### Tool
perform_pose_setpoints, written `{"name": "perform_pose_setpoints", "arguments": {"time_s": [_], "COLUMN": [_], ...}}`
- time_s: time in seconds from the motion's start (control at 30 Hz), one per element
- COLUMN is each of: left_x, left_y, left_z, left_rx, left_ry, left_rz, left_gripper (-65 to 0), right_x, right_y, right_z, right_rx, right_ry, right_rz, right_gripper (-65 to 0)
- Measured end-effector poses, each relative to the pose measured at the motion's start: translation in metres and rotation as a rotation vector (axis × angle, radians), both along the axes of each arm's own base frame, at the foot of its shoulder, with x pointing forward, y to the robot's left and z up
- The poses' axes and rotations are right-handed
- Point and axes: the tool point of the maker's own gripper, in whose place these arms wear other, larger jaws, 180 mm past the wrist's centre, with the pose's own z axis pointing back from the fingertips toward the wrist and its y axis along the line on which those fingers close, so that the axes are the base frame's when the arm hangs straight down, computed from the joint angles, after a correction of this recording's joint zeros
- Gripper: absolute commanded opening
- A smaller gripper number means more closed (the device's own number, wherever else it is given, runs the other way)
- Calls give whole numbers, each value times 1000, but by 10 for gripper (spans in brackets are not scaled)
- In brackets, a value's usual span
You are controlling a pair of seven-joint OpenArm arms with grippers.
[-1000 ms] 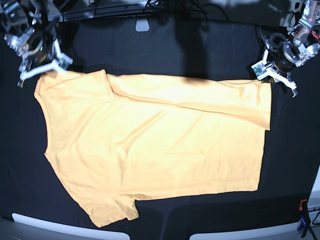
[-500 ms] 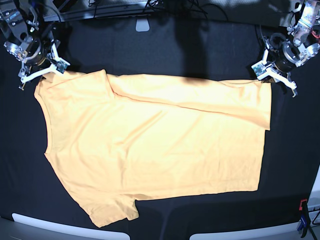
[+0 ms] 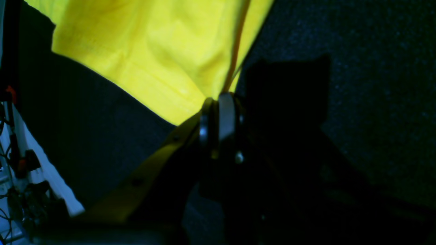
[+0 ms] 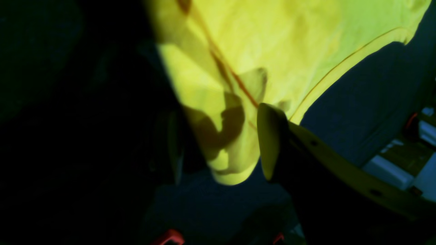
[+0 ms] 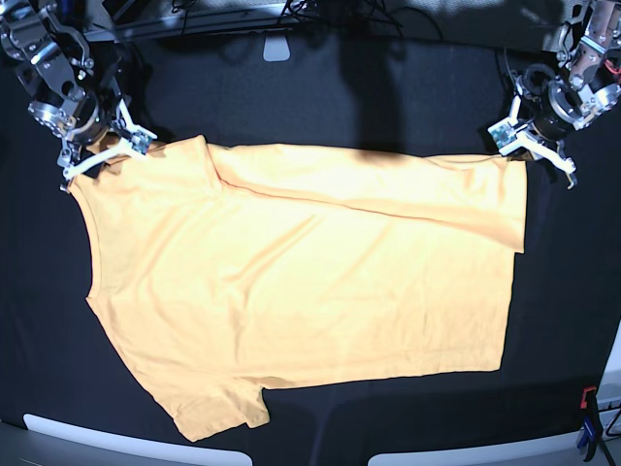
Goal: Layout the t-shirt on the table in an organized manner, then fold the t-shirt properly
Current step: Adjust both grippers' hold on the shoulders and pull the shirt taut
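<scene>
The pale yellow-orange t-shirt lies spread on the black table, its far edge folded over toward the middle. My left gripper is at the shirt's far right corner. In the left wrist view it is shut on the tip of the t-shirt. My right gripper stands open over the far left shoulder corner. In the right wrist view the t-shirt has a corner lying between the spread fingers of the right gripper, which are not pressed on it.
A white bracket and cables sit at the table's far edge. A red-and-blue clamp is at the near right corner. White strips run along the near edge. Bare black cloth surrounds the shirt.
My right gripper has moved right and toward the shirt, now straddling its shoulder corner, and its jaws have widened slightly. The left gripper and the shirt have stayed put.
</scene>
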Motion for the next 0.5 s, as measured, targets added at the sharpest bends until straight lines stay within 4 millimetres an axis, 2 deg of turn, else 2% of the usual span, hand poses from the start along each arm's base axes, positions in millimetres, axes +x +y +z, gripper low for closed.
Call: {"name": "perform_pose_setpoints", "arguments": {"time_s": [0.07, 0.1, 0.37, 0.5], "left_x": [0, 0, 0, 0], "left_y": [0, 0, 0, 0], "left_z": [0, 0, 0, 0], "left_rx": [-1, -1, 0, -2], "left_ry": [0, 0, 0, 1], "left_rz": [-1, -1, 0, 1], "left_gripper": [-650, -650, -650, -650], "right_x": [4, 6, 3, 1], "right_y": [-6, -8, -12, -16], "right_z": [0, 1, -1, -1], "right_rx": [-10, -13, -28, -44], "right_ry": [-6, -9, 1, 11], "right_rz": [-12, -17, -28, -45], "right_gripper": [-344, -369, -650, -650]}}
